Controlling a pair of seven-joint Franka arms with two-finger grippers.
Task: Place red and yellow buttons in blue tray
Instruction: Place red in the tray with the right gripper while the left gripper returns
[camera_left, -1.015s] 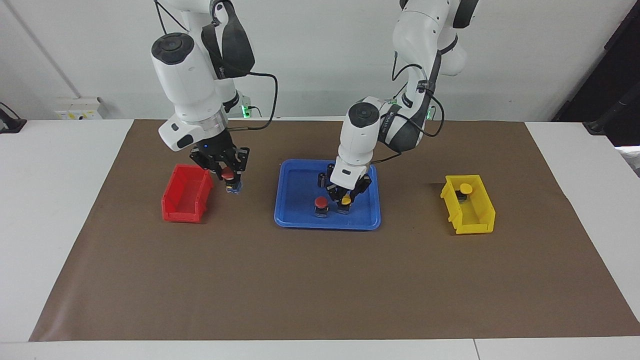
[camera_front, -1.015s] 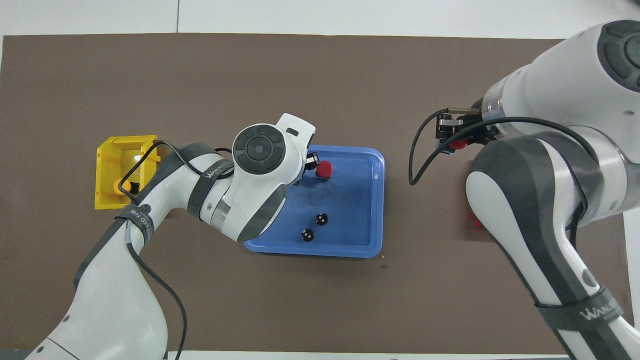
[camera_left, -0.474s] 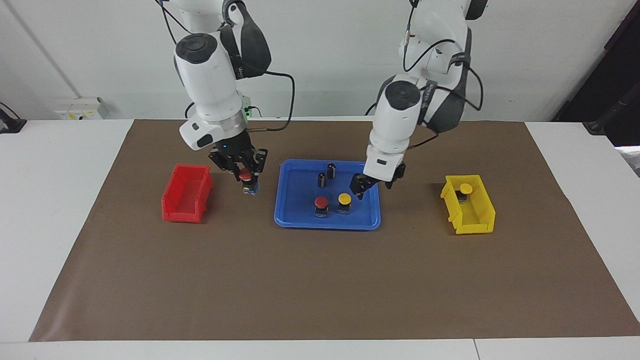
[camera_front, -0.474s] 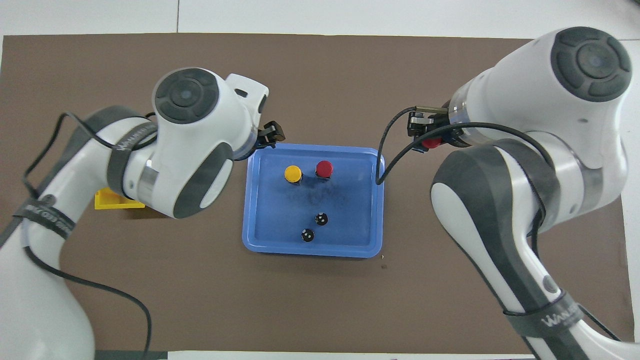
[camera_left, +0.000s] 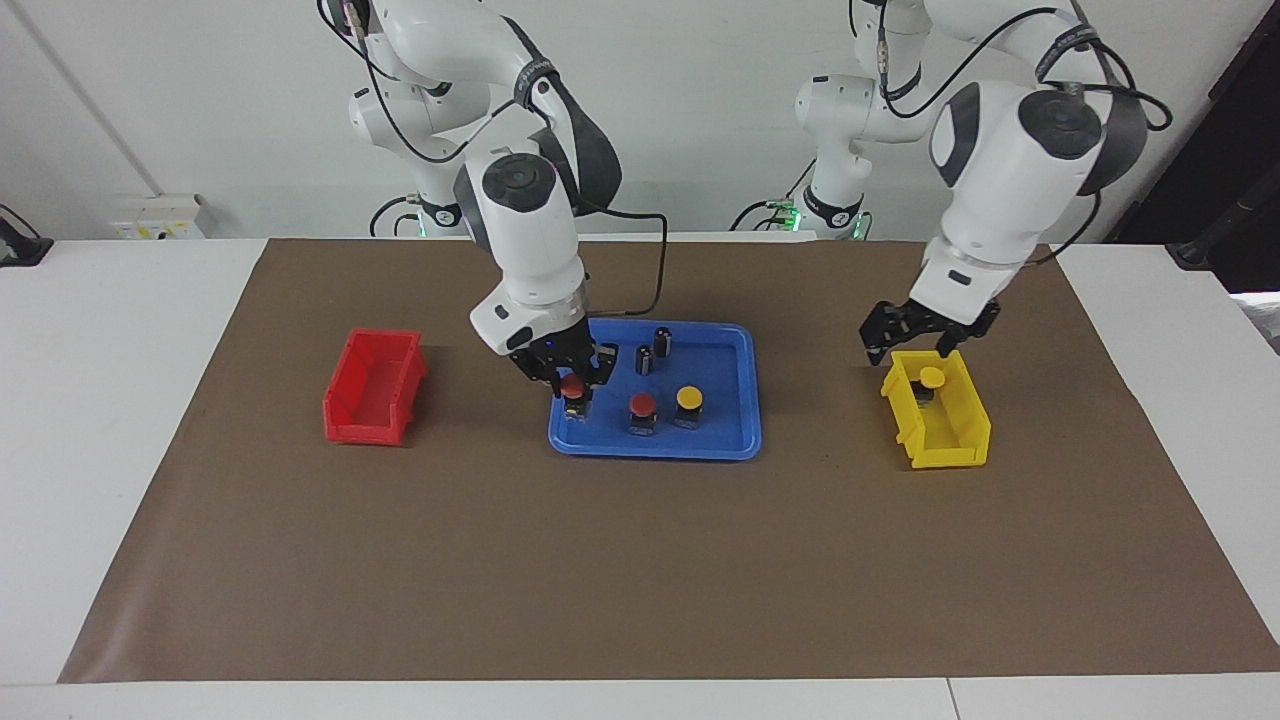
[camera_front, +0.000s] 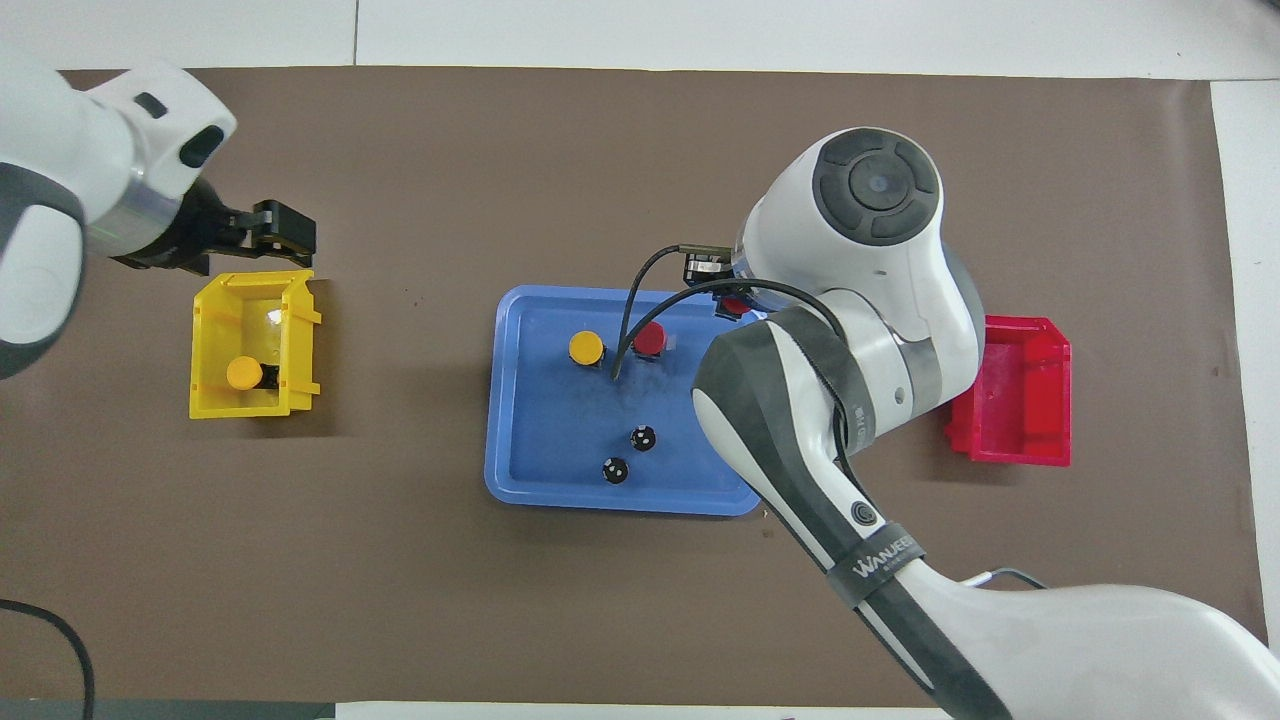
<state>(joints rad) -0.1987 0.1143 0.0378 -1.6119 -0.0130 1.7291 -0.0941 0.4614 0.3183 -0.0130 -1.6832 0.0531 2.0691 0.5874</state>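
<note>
The blue tray (camera_left: 722, 352) (camera_front: 540, 430) holds a red button (camera_left: 642, 404) (camera_front: 650, 338) and a yellow button (camera_left: 688, 397) (camera_front: 586, 348), side by side. My right gripper (camera_left: 574, 382) (camera_front: 722, 290) is shut on a second red button (camera_left: 571, 392) (camera_front: 736, 305), high over the tray's end toward the right arm. That button does not touch the tray. A second yellow button (camera_left: 932, 377) (camera_front: 243, 373) sits in the yellow bin (camera_left: 950, 440) (camera_front: 208, 330). My left gripper (camera_left: 908, 348) (camera_front: 288, 228) is open and empty, above that bin's edge.
Two small dark cylinders (camera_left: 645, 358) (camera_front: 643, 437) stand in the tray, nearer to the robots than the buttons. A red bin (camera_left: 372, 390) (camera_front: 1020, 395) stands empty toward the right arm's end. Brown paper covers the table.
The right gripper carried its red button from beside the red bin to over the tray. The left gripper let go of the yellow button in the tray, rose and moved over the yellow bin.
</note>
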